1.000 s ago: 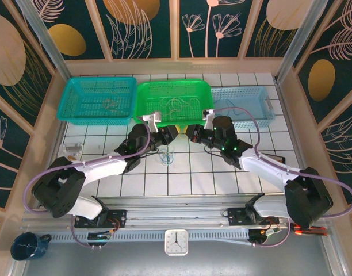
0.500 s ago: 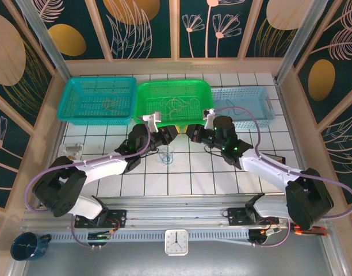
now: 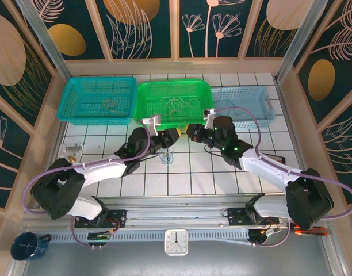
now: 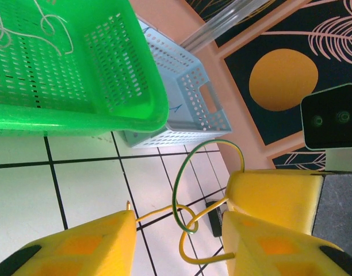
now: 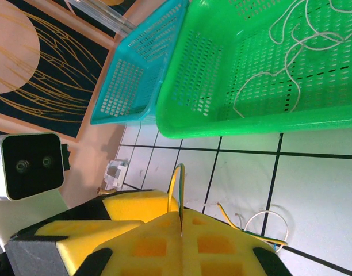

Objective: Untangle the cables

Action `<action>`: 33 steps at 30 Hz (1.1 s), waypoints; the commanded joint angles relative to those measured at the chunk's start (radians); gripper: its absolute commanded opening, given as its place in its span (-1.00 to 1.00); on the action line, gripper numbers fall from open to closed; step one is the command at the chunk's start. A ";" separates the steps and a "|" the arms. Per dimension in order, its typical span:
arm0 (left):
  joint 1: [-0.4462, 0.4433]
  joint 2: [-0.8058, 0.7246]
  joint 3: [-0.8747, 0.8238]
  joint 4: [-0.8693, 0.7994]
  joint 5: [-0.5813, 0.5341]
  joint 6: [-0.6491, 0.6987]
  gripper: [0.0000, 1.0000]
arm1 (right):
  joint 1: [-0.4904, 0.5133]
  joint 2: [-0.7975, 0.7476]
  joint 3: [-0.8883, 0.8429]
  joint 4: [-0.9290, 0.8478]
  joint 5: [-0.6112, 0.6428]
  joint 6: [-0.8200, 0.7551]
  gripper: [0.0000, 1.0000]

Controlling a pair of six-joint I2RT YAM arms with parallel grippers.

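Left fingers (image 4: 110, 233): I see them standing apart, roughly half open, clamping nothing. The yellow-green cable (image 4: 175, 192) loops through the gap, one end just beside the near finger.
Right fingers (image 5: 216, 241): pressed together, pinching the yellow-green cable, which rises from the seam.
Yellow-green cable: held above the table (image 3: 222, 172) between my two arms, just in front of the green basket (image 3: 146, 87).
Cream-white cables (image 3: 179, 103): lying tangled in the green basket.
Tan cable (image 3: 110, 103): in the teal basket (image 3: 69, 86).
Loose coil (image 3: 166, 156): on the table below the fingers.
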 commanded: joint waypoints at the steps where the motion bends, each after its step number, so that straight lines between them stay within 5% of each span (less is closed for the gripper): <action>1: -0.008 -0.010 -0.005 0.036 -0.020 0.004 -0.17 | -0.008 -0.025 -0.003 0.031 0.012 -0.016 -1.00; 13: -0.009 0.015 0.036 0.039 -0.039 0.019 -0.97 | -0.009 -0.029 -0.003 0.031 -0.001 -0.018 -1.00; 22: -0.009 -0.018 0.047 0.012 -0.060 0.041 -1.00 | -0.011 -0.020 0.003 0.034 0.002 -0.025 -1.00; 23: -0.008 -0.025 0.051 0.002 -0.065 0.050 -1.00 | -0.012 -0.020 0.002 0.034 0.003 -0.028 -0.94; 28: -0.009 -0.060 0.078 -0.064 -0.087 0.085 -1.00 | -0.026 -0.038 -0.026 0.073 0.013 -0.060 0.04; 33: -0.009 -0.074 0.103 -0.102 -0.086 0.098 -1.00 | -0.043 -0.064 -0.088 0.168 -0.023 -0.118 0.22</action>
